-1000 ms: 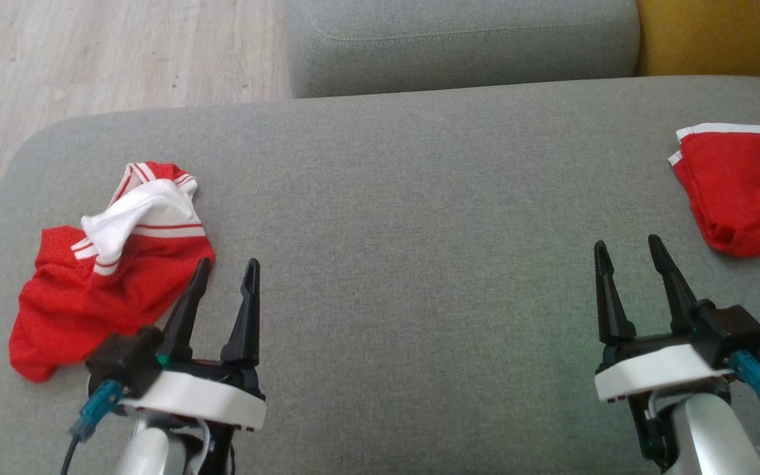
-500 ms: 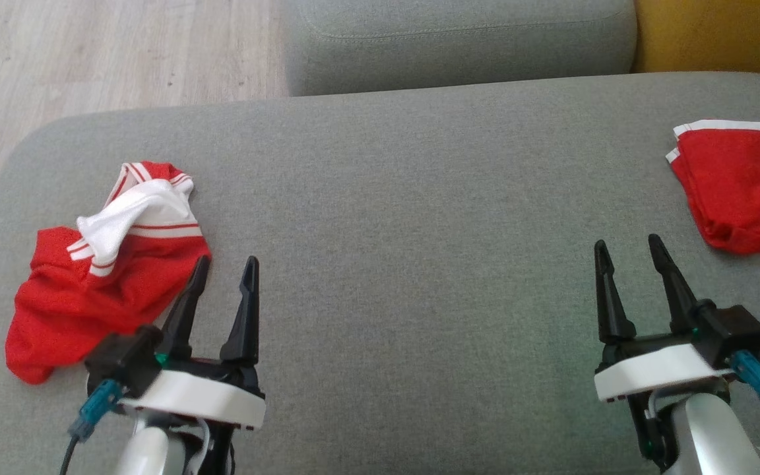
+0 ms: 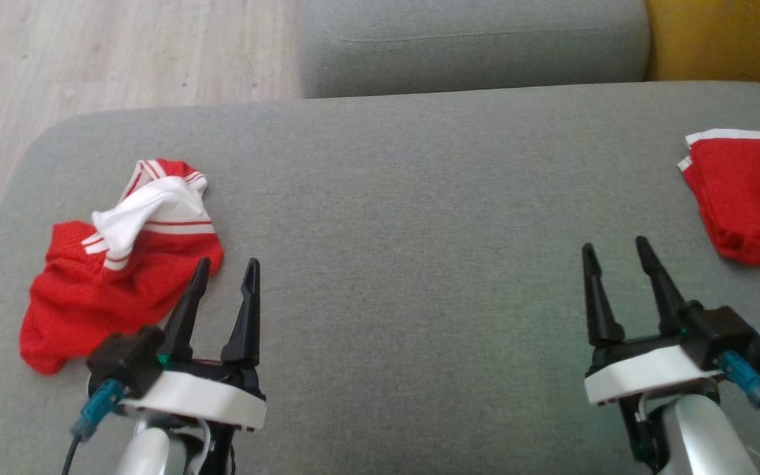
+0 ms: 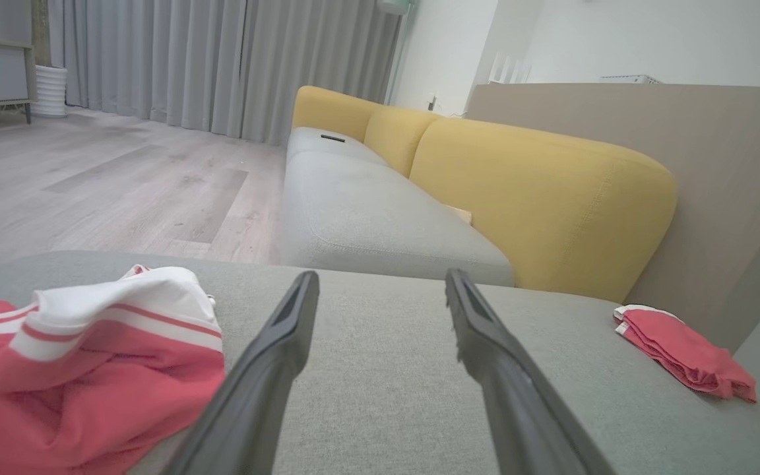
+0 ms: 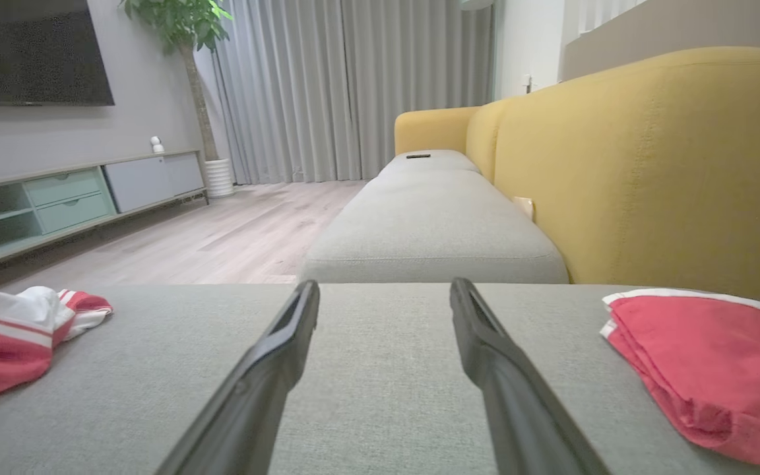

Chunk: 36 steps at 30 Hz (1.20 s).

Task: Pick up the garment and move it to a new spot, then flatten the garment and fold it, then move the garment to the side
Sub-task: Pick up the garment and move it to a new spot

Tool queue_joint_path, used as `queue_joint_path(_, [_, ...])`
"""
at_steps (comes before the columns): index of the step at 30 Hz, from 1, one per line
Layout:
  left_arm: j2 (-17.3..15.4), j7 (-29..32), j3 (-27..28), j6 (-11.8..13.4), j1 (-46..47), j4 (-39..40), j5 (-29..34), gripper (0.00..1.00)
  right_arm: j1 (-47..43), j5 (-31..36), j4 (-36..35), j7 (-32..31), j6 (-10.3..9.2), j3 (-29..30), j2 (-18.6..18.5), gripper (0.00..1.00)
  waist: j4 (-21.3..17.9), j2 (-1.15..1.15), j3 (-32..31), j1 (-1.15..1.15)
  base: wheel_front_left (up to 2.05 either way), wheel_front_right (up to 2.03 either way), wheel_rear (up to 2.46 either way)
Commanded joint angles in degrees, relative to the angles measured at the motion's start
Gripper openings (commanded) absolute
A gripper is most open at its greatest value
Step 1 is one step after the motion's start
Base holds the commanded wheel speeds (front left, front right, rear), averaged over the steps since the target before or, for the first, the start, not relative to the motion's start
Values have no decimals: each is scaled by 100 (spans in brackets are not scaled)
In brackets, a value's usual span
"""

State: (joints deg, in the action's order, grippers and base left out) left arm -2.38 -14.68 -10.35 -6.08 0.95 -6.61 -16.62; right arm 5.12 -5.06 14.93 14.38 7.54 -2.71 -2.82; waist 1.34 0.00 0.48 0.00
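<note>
Left hand (image 3: 228, 264): we found it released, its two dark fingers spread apart with nothing between them, held low over the near left part of the grey seat (image 3: 419, 198).
Right hand (image 3: 615, 245): we found it likewise released and empty, fingers apart, over the near right part of the same seat.
Crumpled garment (image 3: 116, 277): we recorded it as a red and white heap lying on the left end of the seat, a white striped part bunched on top. It lay just beside the left hand's outer finger; we could not tell whether the two touched.
Folded garment (image 3: 749, 198): we noted a second red piece with a white edge, lying flat on the far right end of the seat, near the right hand but apart from it.
Space between the hands: we saw bare grey fabric.
Second seat (image 3: 472, 46): we saw another grey cushion beyond the first, in line with it.
Yellow backrest (image 4: 538, 198): it ran along the right side of the second seat only.
Wooden floor (image 3: 123, 53): it lay beyond the left end of the seat.
Grey curtains (image 4: 221, 59): they hung at the far side of the room.
</note>
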Motion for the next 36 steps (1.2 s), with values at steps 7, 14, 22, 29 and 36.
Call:
queue_joint_path(7, [-50, -32, 301, 32, 278, 183, 106, 100, 63, -69, -159, 62, -5, -373, -6, 100, 543, 0, 15, 0, 0, 0, 0])
queue_joint_path(14, [-50, -32, 429, 43, 256, 137, 166, 100, 49, -154, -137, 62, -5, -520, -6, 100, 1120, 0, 27, 0, 0, 0, 0])
queue_joint_path(22, [-50, -32, 528, 38, 252, 59, 202, 100, 10, -259, -55, 62, -5, -685, -6, 100, 1662, 0, 13, 0, 0, 0, 0])
queue_joint_path(29, [-50, -32, 656, 6, 246, 26, 231, 100, 32, -314, 26, 62, -5, -813, -6, 100, 1887, 0, -1, 0, 0, 0, 0])
queue_joint_path(36, [-126, -32, 701, -90, 643, -438, 455, 100, 193, -198, 28, 62, -5, -849, -6, 100, 1748, 0, 305, 0, 0, 0, 0])
